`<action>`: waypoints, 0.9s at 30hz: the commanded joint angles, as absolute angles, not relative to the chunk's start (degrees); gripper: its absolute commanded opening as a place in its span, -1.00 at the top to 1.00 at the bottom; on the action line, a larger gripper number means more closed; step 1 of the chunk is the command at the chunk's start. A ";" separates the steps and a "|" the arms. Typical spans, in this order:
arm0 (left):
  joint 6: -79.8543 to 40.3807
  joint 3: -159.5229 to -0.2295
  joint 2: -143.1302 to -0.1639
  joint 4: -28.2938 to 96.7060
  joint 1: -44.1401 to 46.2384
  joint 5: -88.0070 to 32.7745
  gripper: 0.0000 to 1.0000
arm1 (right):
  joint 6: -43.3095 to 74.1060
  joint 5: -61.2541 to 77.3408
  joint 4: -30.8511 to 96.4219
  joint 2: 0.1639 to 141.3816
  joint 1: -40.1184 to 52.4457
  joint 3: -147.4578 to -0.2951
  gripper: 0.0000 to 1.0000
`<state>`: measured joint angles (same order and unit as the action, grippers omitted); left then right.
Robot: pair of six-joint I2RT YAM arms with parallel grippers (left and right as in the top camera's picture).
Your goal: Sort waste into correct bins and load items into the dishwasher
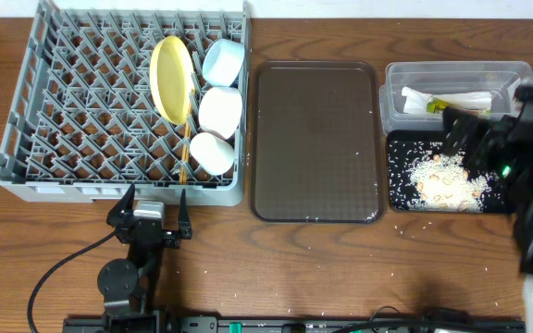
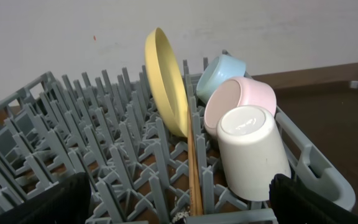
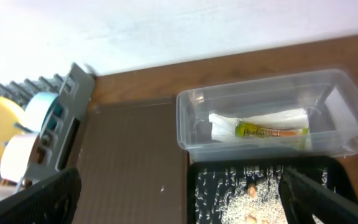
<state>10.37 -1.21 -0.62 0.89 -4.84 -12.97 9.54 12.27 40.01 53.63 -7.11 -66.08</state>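
Note:
The grey dish rack (image 1: 81,111) holds the yellow plate (image 1: 171,77) on edge, the light blue bowl (image 1: 222,60), the pink bowl (image 1: 220,109), the white cup (image 1: 212,153) and the chopsticks (image 1: 185,153). My left gripper (image 1: 152,205) is open and empty at the rack's front edge, facing the cup (image 2: 252,152) and chopsticks (image 2: 194,180). The clear tub (image 1: 396,92) holds the napkin (image 1: 419,100) and the yellow-green wrapper (image 3: 269,130). The black tray (image 1: 398,176) holds rice scraps (image 1: 442,180). My right gripper (image 1: 475,139) is open and empty above the black tray (image 3: 229,180).
The large dark brown tray (image 1: 317,139) lies between the rack and the bins, with a few stray grains on it. A few grains lie on the wooden table near its front edge. A cable runs from the left arm's base.

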 commanded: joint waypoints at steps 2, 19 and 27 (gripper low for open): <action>10.46 -0.23 -0.23 2.92 -5.13 -13.30 -0.86 | 7.18 6.70 33.01 42.57 -4.47 -53.32 -0.98; 10.48 -0.23 -0.23 2.92 -5.13 -13.30 -0.85 | 5.45 4.89 0.43 10.00 2.72 -11.88 -0.98; 10.48 -0.23 -0.23 2.92 -5.13 -13.30 -0.86 | 5.04 4.51 -8.01 2.13 3.51 -2.17 -0.99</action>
<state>10.37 -1.28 -0.62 1.02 -4.82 -12.93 5.82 5.43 -7.22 4.73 2.92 -4.54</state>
